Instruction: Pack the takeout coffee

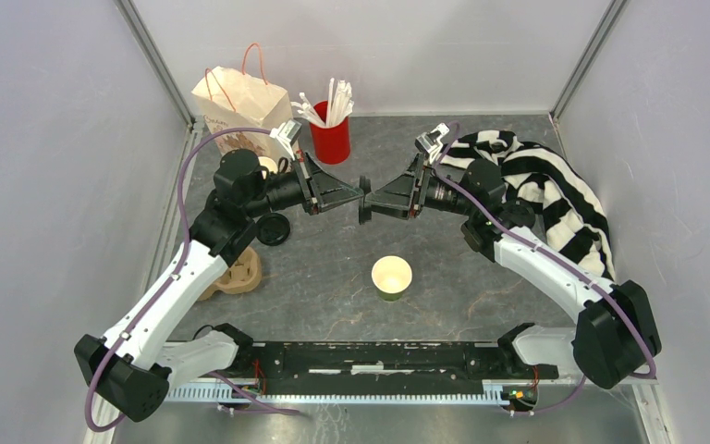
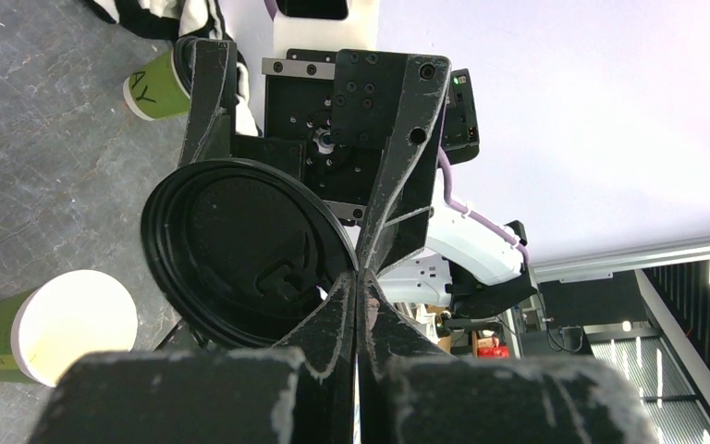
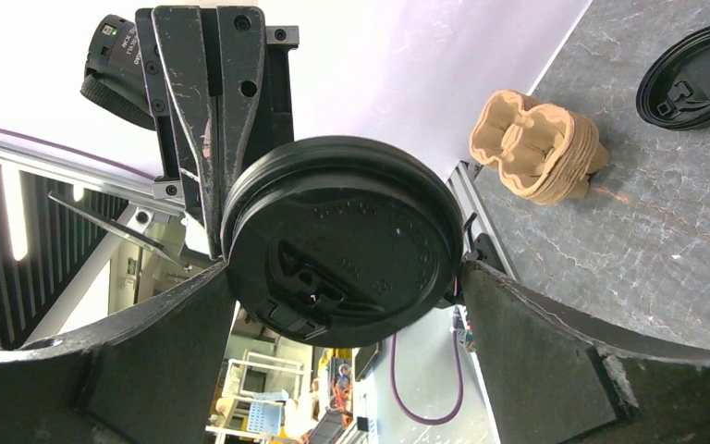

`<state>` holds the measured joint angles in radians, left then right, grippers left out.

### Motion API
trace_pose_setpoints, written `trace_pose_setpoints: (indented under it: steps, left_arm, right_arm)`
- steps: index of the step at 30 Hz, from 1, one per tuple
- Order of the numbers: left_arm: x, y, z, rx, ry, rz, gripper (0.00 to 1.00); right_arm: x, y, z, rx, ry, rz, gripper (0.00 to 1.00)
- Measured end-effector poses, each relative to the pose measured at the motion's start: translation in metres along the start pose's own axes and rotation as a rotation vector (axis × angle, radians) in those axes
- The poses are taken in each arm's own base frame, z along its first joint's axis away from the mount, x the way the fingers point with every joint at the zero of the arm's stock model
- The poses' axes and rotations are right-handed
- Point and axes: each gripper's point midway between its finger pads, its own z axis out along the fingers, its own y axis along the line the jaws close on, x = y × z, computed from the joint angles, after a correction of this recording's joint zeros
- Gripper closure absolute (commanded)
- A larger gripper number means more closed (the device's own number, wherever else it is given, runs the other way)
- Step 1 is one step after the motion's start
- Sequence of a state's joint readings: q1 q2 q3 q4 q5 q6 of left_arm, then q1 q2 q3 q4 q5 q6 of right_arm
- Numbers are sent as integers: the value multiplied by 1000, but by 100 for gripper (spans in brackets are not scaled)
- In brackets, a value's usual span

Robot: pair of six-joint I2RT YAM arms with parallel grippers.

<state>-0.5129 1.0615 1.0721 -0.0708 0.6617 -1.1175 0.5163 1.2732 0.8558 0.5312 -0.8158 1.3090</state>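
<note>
A lid is held in mid-air, pinched by its rim in the closed left tool. The right tool is spread wide around it, not gripping. A handover appears to be in hand. Next, the right tool must be closed on the lid before the left tool is opened. The uncapped cup stands on the tabletop, well below the lid.

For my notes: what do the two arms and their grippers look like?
Both the left arm and right arm have white links, black joints and a purple cable along them. The left gripper and right gripper are black, with tapering, white-scuffed fingers.
</note>
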Motion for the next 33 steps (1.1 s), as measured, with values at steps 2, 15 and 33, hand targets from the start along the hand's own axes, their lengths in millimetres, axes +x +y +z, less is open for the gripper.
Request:
trace_pose_setpoints:
  steps: [2, 15, 33]
  left_arm:
    - [0, 0, 0, 0, 1, 0, 98]
    - [2, -2, 1, 9, 7, 4, 98]
    - [5, 7, 1, -16, 9, -13, 66]
  right_arm:
    - [0, 1, 0, -3, -1, -2, 2]
    - [-1, 4, 0, -21, -6, -8, 8]
    - [3, -2, -2, 4, 2, -29, 16]
